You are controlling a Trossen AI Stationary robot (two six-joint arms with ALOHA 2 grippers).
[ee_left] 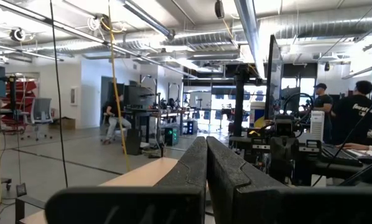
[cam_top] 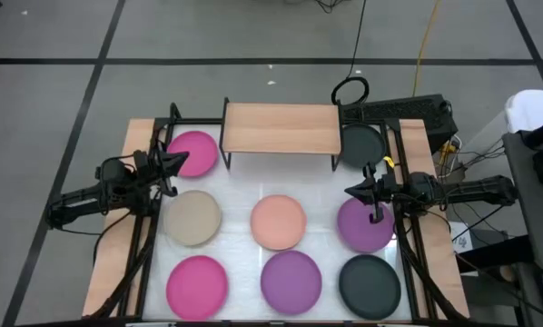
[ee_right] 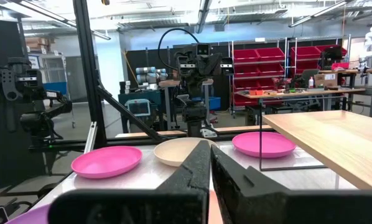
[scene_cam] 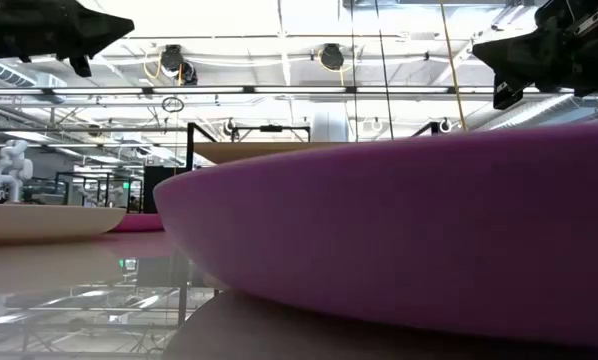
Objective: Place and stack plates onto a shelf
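Eight plates lie flat on the white table. At the far side, a magenta plate [cam_top: 194, 153] is left of the shelf [cam_top: 281, 127] and a dark plate [cam_top: 360, 143] is right of it. The beige [cam_top: 194, 218], peach [cam_top: 279, 222] and purple [cam_top: 362, 224] plates form the middle row. A magenta [cam_top: 197, 282], a purple [cam_top: 291, 280] and a dark plate [cam_top: 370, 282] form the near row. The shelf's wooden top is bare. My left gripper [cam_top: 176, 163] is shut and empty above the far magenta plate's edge. My right gripper [cam_top: 351, 191] is shut and empty above the middle purple plate's far edge.
Black frame rails [cam_top: 153, 227] and wooden side strips [cam_top: 117, 227] run along both table sides. Cables and a dark box [cam_top: 408, 113] lie beyond the far right corner. In the low view the near purple plate [scene_cam: 409, 230] fills the foreground. People stand in the room behind [ee_left: 354, 106].
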